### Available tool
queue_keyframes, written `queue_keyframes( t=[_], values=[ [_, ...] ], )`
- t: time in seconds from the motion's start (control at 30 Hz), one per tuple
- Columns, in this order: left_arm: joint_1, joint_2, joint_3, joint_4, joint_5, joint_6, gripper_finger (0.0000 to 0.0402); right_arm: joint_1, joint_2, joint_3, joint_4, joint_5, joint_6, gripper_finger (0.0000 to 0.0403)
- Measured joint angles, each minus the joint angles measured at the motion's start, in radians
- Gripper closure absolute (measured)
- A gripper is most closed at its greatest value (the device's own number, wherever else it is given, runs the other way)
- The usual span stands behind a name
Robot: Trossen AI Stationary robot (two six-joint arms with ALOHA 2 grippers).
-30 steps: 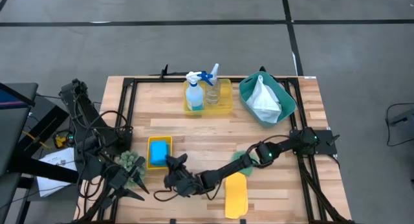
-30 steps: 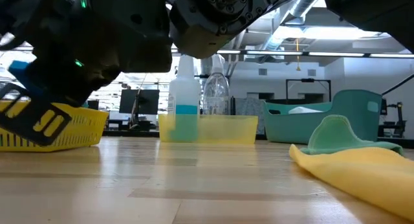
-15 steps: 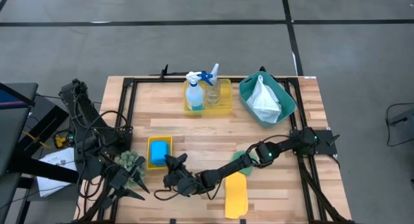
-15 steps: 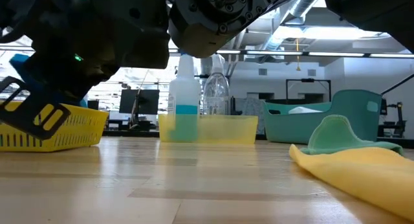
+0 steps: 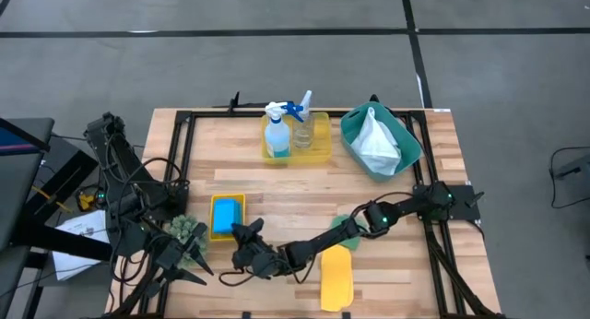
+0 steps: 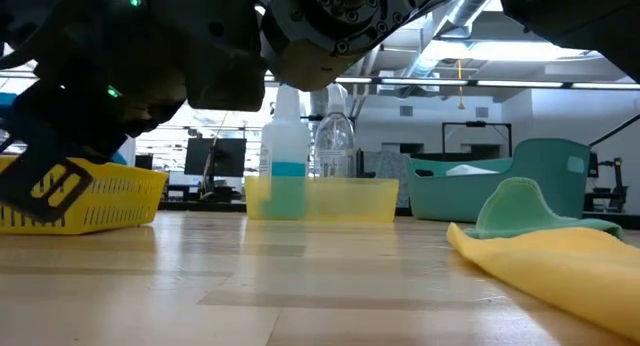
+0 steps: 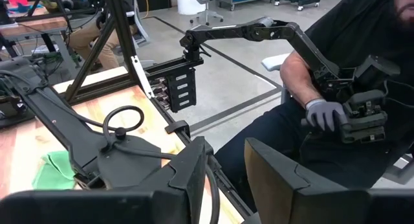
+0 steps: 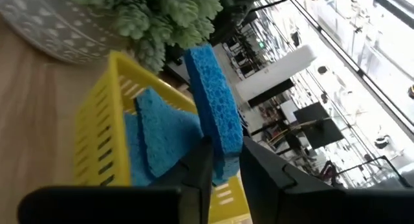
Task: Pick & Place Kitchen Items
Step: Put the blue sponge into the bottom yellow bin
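Observation:
A blue sponge [image 8: 210, 94] is in my right gripper [image 8: 225, 149], which is shut on it beside a yellow slotted tray [image 5: 213, 234] at the table's near left. A second blue sponge [image 8: 158, 143] lies in that tray. My right arm reaches low across the table from the right to the tray's near side [image 5: 244, 232]. In the low view it is the dark mass in front of the tray [image 6: 95, 196]. My left gripper [image 7: 223, 179] stands part open above the table's near left corner [image 5: 195, 264] with nothing between its fingers. My right gripper pinches the sponge's near end [image 8: 223, 141] between its two fingers, one on each broad face. The fingers come about level from the table's near right. The sponge stands on edge, sticks out past the fingertips, and is clear of the tray and the sponge in it.
A spiky green plant in a grey pot [image 5: 187, 230] stands just left of the tray. Yellow [image 5: 336, 277] and green [image 5: 346, 229] cloths lie under my right arm. A spray bottle [image 5: 276, 135] and a clear bottle [image 5: 301, 127] stand in a far yellow tray. A teal bin [image 5: 406, 158] holds a white cloth. A person [image 7: 336, 88] sits beyond the table.

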Motion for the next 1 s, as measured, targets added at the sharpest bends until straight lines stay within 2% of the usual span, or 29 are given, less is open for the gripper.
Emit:
queue_keyframes(
  t=[0.13,0.4,0.53,0.67,1.0],
  values=[
    [0.0,0.0,0.0,0.0,0.0,-0.017,0.0298,-0.002,0.0,0.0,-0.021,0.001,0.044,0.0312],
    [0.0,0.001,0.0,0.0,0.0,-0.019,0.0298,-0.008,0.001,0.0,-0.014,0.044,0.054,0.022],
    [0.0,0.001,0.0,0.0,0.0,-0.018,0.0298,-0.007,0.001,0.0,-0.008,0.046,0.057,0.0189],
    [0.0,0.001,0.0,-0.002,0.0,-0.019,0.0298,0.003,0.001,0.0,-0.008,0.046,0.056,0.018],
    [0.0,0.002,0.0,-0.002,0.0,-0.019,0.0298,0.013,0.001,0.0,-0.014,0.045,0.035,0.0186]
  ],
)
